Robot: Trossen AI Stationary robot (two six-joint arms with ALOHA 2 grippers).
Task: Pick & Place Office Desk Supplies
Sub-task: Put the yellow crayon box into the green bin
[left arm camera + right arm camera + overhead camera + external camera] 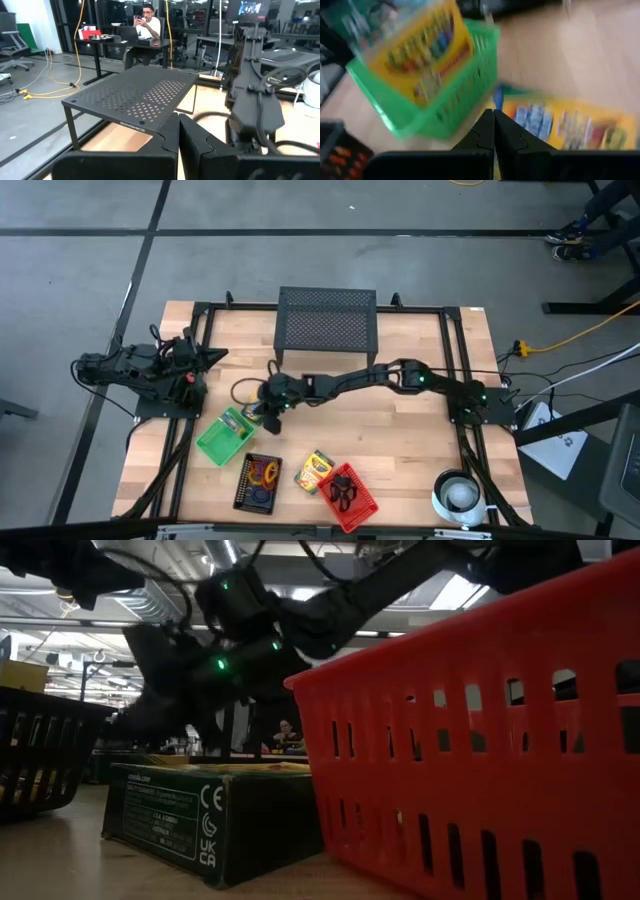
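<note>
A: Black left gripper (pixel 215 357) waits at the table's left edge, jaws pressed together. What sits right of it?

B: Green basket (pixel 224 438) holding one crayon box (pixel 420 52). Right gripper (pixel 262 393) hovers just beyond it, jaws pressed together, holding nothing. Another crayon box (pixel 314 471) lies farther right; next it likely needs opening and lowering there.

We see bare wooden tabletop (pixel 400 435) right of centre, open for passage. The black mesh stand (pixel 326 318) blocks the far edge; green (pixel 222 438) and black plastic baskets (pixel 350 496) crowd the near left, a red one the near centre.
</note>
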